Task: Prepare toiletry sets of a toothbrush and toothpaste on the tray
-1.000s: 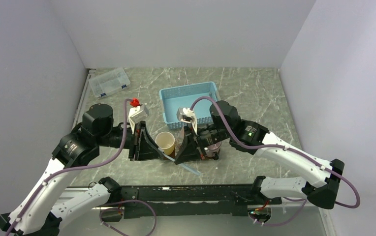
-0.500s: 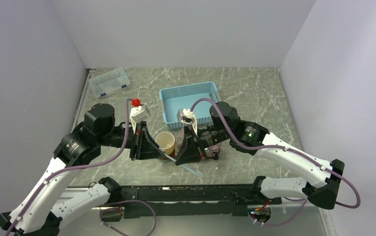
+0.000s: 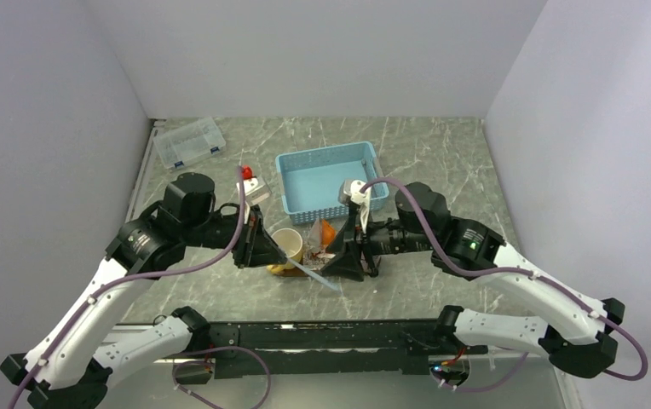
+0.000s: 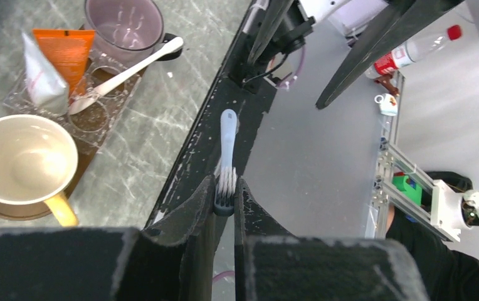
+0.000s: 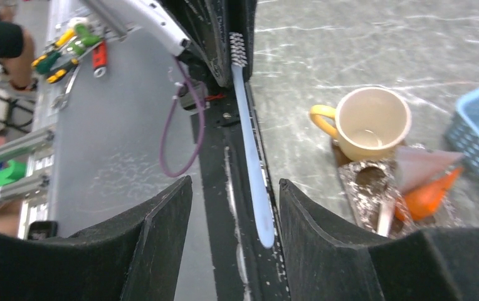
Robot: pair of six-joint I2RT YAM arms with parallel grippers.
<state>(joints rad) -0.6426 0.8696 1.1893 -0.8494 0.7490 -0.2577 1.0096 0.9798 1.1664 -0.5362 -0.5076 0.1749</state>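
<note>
My left gripper [image 4: 226, 185] is shut on the bristle head of a pale toothbrush [image 4: 227, 138], whose handle points toward my right gripper. In the right wrist view that toothbrush [image 5: 249, 150] runs down between the fingers of my open right gripper [image 5: 235, 183], touching neither. From above, the left gripper [image 3: 273, 256] and right gripper [image 3: 339, 274] face each other over the dark brown tray [image 4: 89, 160]. An orange toothpaste tube [image 4: 64, 53] leans in a clear holder [image 4: 93, 116] on the tray, with a white spoon [image 4: 130, 63] beside it.
A cream mug [image 4: 21, 157] stands on the tray and a purple cup [image 4: 124, 25] sits beyond the holder. A light-blue mesh basket [image 3: 326, 175] is behind them, and a clear organiser box [image 3: 190, 142] at the back left. The black rail [image 3: 331, 336] runs along the near edge.
My right gripper has opened, let go of the toothbrush handle and drawn back to the right. The left gripper keeps the brush head and has moved only a little.
</note>
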